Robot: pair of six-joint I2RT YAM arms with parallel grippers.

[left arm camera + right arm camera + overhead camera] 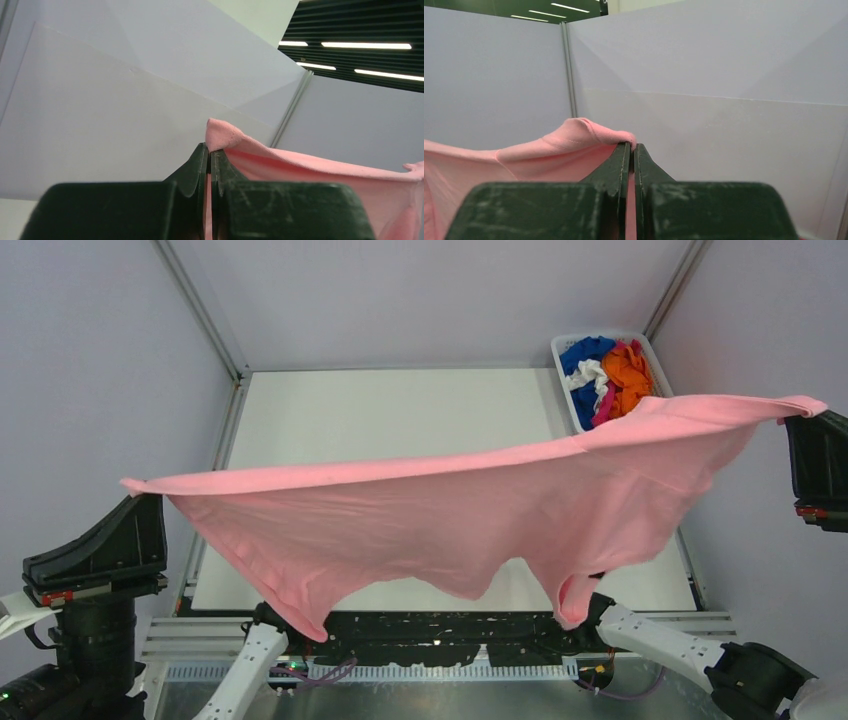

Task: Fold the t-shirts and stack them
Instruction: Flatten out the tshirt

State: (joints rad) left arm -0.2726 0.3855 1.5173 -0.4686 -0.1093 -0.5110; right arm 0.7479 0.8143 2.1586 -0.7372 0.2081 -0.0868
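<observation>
Jaws of the left gripper and the right gripper are each pinched tight on a corner of the light pink t-shirt, which hangs stretched between them above the table. Lowering both ends level, with the top edge kept taut, should lay it flat. Other t-shirts wait bunched in the basket at the far right corner

No text, label, brand or number can be read anywhere.

White slotted basket beside far right corner of white table.
</observation>
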